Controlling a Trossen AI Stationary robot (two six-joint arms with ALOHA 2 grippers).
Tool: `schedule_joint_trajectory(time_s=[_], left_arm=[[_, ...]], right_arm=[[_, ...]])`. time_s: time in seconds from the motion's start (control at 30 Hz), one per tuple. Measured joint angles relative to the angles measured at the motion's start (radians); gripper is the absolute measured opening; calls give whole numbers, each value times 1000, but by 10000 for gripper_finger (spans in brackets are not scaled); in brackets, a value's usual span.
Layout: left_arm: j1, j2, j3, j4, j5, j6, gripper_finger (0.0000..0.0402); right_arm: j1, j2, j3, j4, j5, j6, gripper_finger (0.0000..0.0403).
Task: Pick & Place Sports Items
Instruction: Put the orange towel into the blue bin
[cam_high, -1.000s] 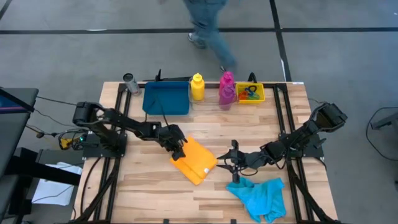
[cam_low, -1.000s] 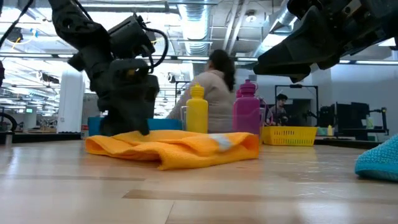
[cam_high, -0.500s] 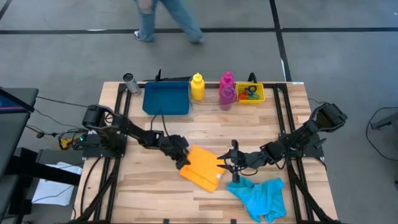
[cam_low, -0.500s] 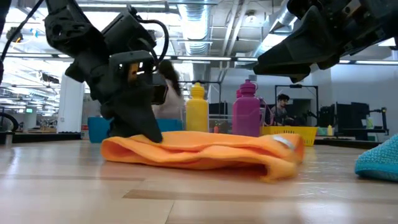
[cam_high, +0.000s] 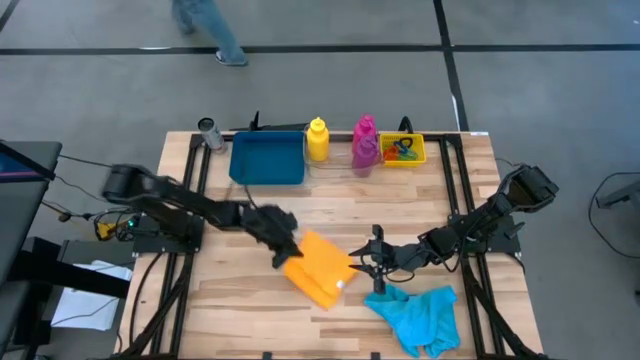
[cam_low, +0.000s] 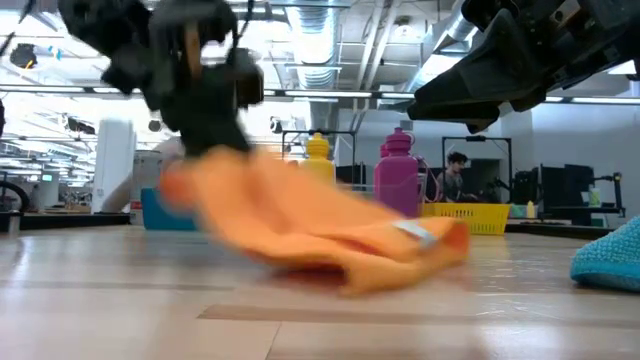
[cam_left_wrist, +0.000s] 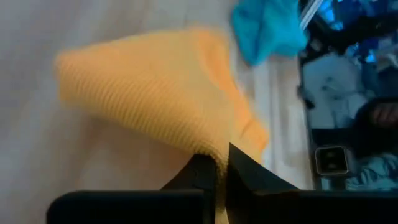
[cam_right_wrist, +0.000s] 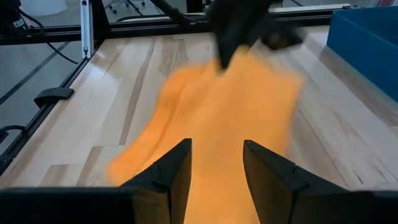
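The orange cloth lies near the table's middle, its left end raised. My left gripper is shut on that end. My right gripper stands open just right of the cloth, holding nothing; in the right wrist view its fingers frame the cloth. A cyan cloth lies crumpled at the near right. At the far edge stand a yellow bottle and a magenta bottle. My left gripper pinches the orange cloth's left edge between its two fingers, slanting down from the table's left. One layer or several, I cannot tell. That end is lifted off the table and the cloth slopes down, slack, with its right end on the wood.
A blue tray sits at the far edge left of the bottles. A small yellow bin with coloured rings stands right of them. A person walks on the floor beyond the table's far edge. Bare wood lies at the near left.
My left gripper has shut on the orange cloth's left edge and risen, tipping as it went. The cloth first slid a little toward the table's right; now its left end is lifted while its right end stays on the table.
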Motion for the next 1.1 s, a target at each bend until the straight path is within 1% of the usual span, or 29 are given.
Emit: schedule_joint_trajectory(time_s=[0.13,0.23,0.33,0.43,0.57,0.67,0.8,0.93,1.1], left_arm=[[94,-212,-7,-197,-8,94,3],[193,-380,-2,-300,0,152,3],[309,-514,-5,-397,12,194,2],[438,-625,-4,-413,53,228,3],[605,-707,-3,-369,122,255,2],[719,-724,-3,-296,184,257,3],[841,-694,-2,-162,264,240,2],[928,-618,-2,-50,318,205,3],[987,-474,-2,36,353,186,2]], right_arm=[[0,0,0,0,0,0,138],[0,0,0,1,-1,0,138],[0,0,0,4,-1,0,138],[0,0,0,7,-1,-5,138],[0,0,0,7,0,-17,138],[0,0,0,7,3,-27,138],[0,0,0,12,5,-47,138],[0,0,0,22,7,-68,138],[0,0,0,30,8,-78,138]])
